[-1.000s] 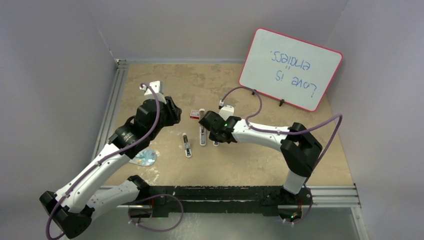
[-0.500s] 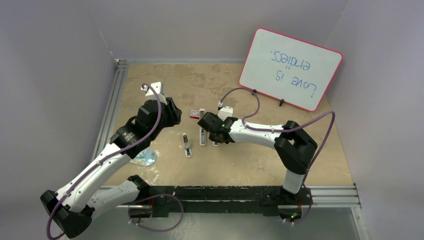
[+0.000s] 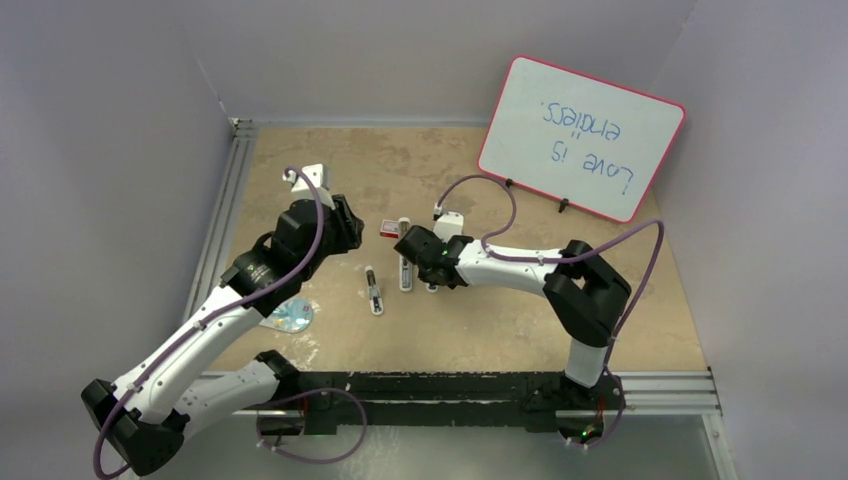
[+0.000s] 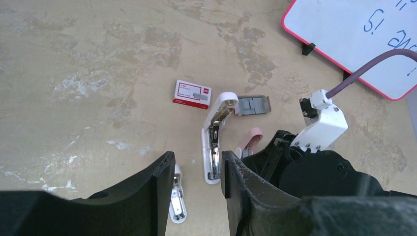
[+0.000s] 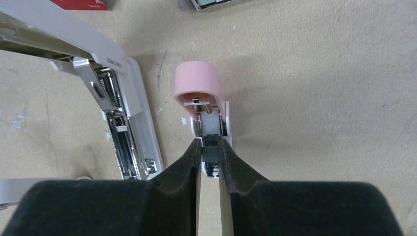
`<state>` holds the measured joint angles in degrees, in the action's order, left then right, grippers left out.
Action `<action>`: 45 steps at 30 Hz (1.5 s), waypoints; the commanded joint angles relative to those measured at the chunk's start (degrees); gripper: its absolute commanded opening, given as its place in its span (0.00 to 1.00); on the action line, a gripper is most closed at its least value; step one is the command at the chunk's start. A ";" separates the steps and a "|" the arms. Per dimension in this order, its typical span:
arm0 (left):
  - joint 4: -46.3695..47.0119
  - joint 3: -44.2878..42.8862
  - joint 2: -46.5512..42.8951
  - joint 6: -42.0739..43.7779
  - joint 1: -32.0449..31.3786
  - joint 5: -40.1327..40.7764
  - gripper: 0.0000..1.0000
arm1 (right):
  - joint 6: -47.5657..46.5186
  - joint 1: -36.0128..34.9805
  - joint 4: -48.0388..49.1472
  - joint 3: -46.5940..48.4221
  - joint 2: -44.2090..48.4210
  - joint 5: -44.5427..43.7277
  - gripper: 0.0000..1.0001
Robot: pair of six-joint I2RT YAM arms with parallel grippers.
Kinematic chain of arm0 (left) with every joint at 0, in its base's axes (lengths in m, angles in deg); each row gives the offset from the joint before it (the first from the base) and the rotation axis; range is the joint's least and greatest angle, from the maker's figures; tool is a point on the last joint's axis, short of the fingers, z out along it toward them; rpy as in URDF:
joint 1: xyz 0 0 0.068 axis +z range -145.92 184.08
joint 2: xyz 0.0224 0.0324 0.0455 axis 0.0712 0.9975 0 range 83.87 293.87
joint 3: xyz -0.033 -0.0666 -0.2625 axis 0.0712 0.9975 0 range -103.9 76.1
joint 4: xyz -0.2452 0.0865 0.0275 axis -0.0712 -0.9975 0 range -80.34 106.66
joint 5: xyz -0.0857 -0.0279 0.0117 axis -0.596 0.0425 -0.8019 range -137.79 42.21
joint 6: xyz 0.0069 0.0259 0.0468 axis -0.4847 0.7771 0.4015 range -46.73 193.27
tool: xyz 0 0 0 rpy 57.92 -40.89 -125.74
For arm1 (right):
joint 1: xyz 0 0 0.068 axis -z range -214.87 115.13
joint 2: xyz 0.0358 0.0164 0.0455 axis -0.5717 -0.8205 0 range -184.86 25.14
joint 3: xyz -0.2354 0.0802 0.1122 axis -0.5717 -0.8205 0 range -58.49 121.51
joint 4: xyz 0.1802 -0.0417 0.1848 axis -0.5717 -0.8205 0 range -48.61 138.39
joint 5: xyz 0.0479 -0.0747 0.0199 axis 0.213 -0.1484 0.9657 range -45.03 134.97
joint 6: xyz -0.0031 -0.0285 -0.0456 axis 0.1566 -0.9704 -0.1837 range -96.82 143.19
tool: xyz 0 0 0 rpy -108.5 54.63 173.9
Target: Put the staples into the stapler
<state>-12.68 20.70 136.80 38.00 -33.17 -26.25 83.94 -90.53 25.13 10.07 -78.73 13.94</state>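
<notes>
The pink stapler (image 5: pixel 198 86) lies on the table beside an opened white stapler (image 5: pixel 129 129). My right gripper (image 5: pixel 210 147) is shut on a short strip of staples at the pink stapler's magazine, low at the table. The other staples (image 4: pixel 253 104) are silvery strips in a grey tray next to the red box with a white label (image 4: pixel 192 93), beyond the white stapler (image 4: pixel 215 137). My left gripper (image 4: pixel 196 167) is open and empty, held above the table to the left of the staplers. In the top view the right gripper (image 3: pixel 425 270) covers most of the pink stapler.
A second small white stapler (image 4: pixel 177 199) lies open below my left fingers. A pink-framed whiteboard (image 3: pixel 580 135) leans at the back right. A shiny disc (image 3: pixel 290 315) lies at the front left. Metal rails (image 3: pixel 225 200) edge the table.
The right arm has shifted slightly to the left, its gripper staying at the pink stapler. The left arm has not moved.
</notes>
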 commanded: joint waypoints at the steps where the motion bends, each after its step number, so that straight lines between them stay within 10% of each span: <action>1: 1.75 0.18 0.16 1.09 0.20 1.14 0.39 | -0.73 -0.29 0.22 -0.65 0.04 -3.21 0.17; 45: 1.74 0.55 0.62 0.90 0.19 1.48 0.39 | -3.43 -0.38 1.90 0.18 4.26 -2.99 0.17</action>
<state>-12.68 20.73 137.60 38.00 -33.17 -25.90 80.99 -90.70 26.48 8.65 -76.16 11.49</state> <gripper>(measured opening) 0.393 0.180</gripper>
